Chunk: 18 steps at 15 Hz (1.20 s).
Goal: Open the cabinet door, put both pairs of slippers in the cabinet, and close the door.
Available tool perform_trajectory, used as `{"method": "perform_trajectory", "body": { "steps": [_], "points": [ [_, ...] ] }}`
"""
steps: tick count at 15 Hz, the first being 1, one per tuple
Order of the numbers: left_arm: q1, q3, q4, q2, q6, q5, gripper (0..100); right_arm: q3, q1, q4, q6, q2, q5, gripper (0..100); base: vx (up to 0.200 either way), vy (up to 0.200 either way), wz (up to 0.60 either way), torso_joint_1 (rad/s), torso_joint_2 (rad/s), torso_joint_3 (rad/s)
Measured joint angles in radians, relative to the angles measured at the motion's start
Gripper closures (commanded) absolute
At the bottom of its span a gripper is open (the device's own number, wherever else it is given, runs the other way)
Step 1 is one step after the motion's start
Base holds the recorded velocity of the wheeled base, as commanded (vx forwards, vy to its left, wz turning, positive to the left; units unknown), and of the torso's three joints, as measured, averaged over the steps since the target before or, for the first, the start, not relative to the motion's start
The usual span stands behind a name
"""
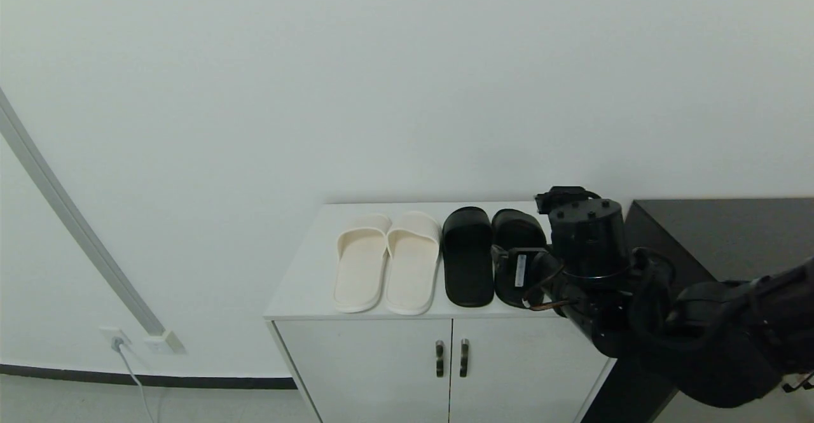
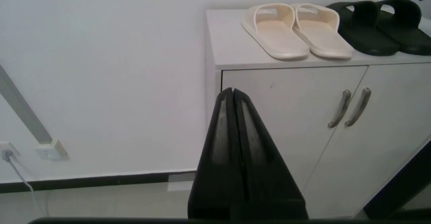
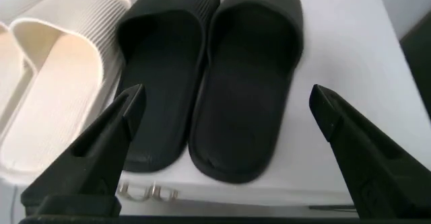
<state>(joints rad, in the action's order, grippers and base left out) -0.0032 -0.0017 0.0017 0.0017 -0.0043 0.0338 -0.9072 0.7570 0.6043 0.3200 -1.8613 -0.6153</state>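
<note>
A white cabinet (image 1: pixel 305 283) stands against the wall with both doors shut and its two metal handles (image 1: pixel 451 358) side by side. On its top lie a cream pair of slippers (image 1: pixel 386 263) and, to the right, a black pair of slippers (image 1: pixel 469 256). My right gripper (image 1: pixel 514 278) hangs open just above the front of the black pair (image 3: pixel 222 56), its fingers (image 3: pixel 101 157) spread wider than both slippers. My left gripper (image 2: pixel 234 99) is shut on nothing, in front of the cabinet's left side (image 2: pixel 269 96), well apart from it.
A black counter (image 1: pixel 731 232) adjoins the cabinet on the right. A wall socket with a cable (image 1: pixel 116 341) and a slanted grey conduit (image 1: pixel 63 219) lie to the left. Open floor lies in front of the cabinet.
</note>
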Motion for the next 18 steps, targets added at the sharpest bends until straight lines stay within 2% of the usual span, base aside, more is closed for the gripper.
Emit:
{"method": "perform_trajectory", "body": {
  "steps": [6, 18],
  "points": [
    [0.0, 0.0, 0.0, 0.0, 0.0, 0.0, 100, -0.192, -0.038, 0.028, -0.031, -0.205, -0.039, 0, 0.0, 0.0, 0.0, 0.0, 0.0, 0.0],
    [0.0, 0.0, 0.0, 0.0, 0.0, 0.0, 100, -0.515, -0.127, 0.077, -0.137, -0.489, -0.04, 0, 0.0, 0.0, 0.0, 0.0, 0.0, 0.0]
  ]
}}
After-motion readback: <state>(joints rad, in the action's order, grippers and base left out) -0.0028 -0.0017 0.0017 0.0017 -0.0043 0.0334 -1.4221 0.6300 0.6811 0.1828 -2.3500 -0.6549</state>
